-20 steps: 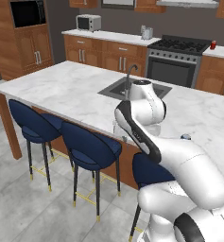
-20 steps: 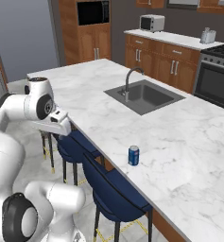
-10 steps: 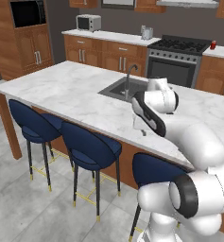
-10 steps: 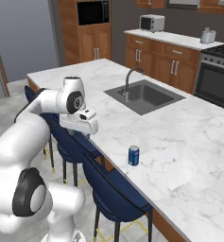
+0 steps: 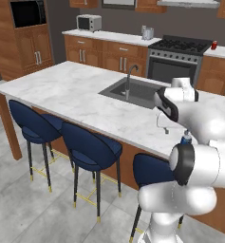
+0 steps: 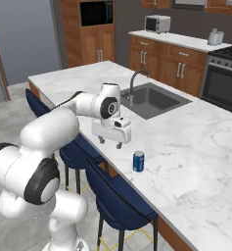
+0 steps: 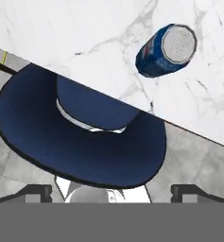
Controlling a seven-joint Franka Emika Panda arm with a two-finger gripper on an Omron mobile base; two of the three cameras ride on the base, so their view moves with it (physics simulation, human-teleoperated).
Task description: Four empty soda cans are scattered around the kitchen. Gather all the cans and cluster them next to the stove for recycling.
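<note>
My hand [image 6: 110,141] hangs over the near edge of the marble bench [image 6: 196,147], fingers spread as wide as they go and gripping nothing. The soda can [image 6: 138,161] here is blue with a silvery top, standing upright close to that near edge, just to the right of my hand. The stove [image 5: 180,59] is far off against the back wall. The risk, as I judge it: the can sits so near the lip that a careless sideways approach could knock it off onto the blue stool [image 7: 80,132] below. My arm reaches forward, wrist bent so the hand points straight down.
</note>
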